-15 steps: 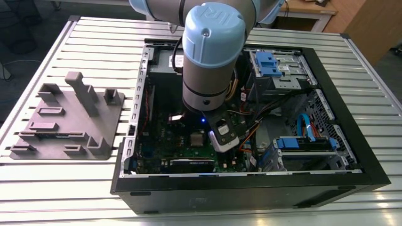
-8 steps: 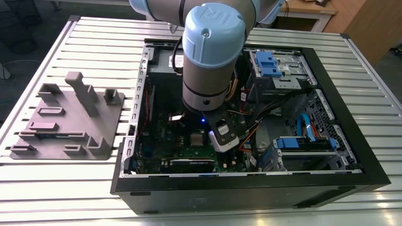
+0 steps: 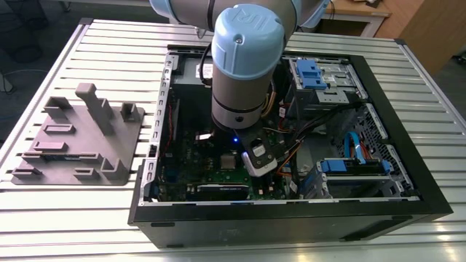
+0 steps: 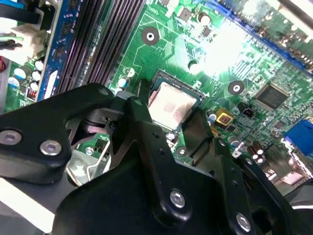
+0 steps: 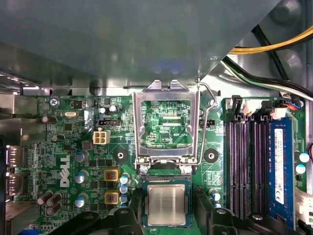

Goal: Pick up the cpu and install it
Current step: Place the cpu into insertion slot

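Gripper (image 5: 168,216) fingers (image 5: 222,225) are closed on the cpu, one on each side of it. Cpu (image 5: 166,204) lies flat in the socket, centred between the fingers with no gap on either side. It's square, so no long axis. Metal frame (image 5: 166,122) is hinged open just past the socket, memory slots (image 5: 244,161) beside it. Grey fixture (image 3: 80,142) is well away, outside the case (image 3: 291,218).

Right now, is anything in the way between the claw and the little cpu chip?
Nothing I can see. The claw is right at the cpu, which lies flat on the motherboard. The silver socket frame is flipped open beside the chip, not covering it.
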### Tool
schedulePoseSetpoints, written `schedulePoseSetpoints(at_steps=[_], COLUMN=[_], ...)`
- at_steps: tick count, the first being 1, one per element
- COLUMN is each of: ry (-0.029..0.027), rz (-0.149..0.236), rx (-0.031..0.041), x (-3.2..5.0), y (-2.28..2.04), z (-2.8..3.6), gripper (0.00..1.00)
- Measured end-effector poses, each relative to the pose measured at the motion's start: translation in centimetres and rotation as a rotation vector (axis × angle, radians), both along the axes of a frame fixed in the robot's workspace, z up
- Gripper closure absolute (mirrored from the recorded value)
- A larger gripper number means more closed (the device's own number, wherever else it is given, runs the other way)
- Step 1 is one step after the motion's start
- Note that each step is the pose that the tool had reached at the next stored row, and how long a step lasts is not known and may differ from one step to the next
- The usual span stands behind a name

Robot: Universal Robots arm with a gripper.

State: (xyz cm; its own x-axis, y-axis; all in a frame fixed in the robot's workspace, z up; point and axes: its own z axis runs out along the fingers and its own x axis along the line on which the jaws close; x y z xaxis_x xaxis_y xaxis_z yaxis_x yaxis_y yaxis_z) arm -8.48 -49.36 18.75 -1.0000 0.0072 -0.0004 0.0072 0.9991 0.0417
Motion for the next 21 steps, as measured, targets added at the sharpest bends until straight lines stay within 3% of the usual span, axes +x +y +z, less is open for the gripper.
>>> schedulePoseSetpoints(at_steps=[1,4,10,17,21], ry=[0.0001,0.0003,0.0003,0.0003,0.0002], rz=[0.0,0.0,0.0,0.0,0.0], rx=[0.0,-0.0004,-0.0005,-0.0003,-0.0004], x=[0.0,-0.01,-0.01,-0.01,-0.01], y=[0.0,-0.01,-0.01,-0.01,-0.01], z=[0.0,0.04,0.9,0.92,0.93], gripper=[0.46,0.46,0.46,0.46,0.6])
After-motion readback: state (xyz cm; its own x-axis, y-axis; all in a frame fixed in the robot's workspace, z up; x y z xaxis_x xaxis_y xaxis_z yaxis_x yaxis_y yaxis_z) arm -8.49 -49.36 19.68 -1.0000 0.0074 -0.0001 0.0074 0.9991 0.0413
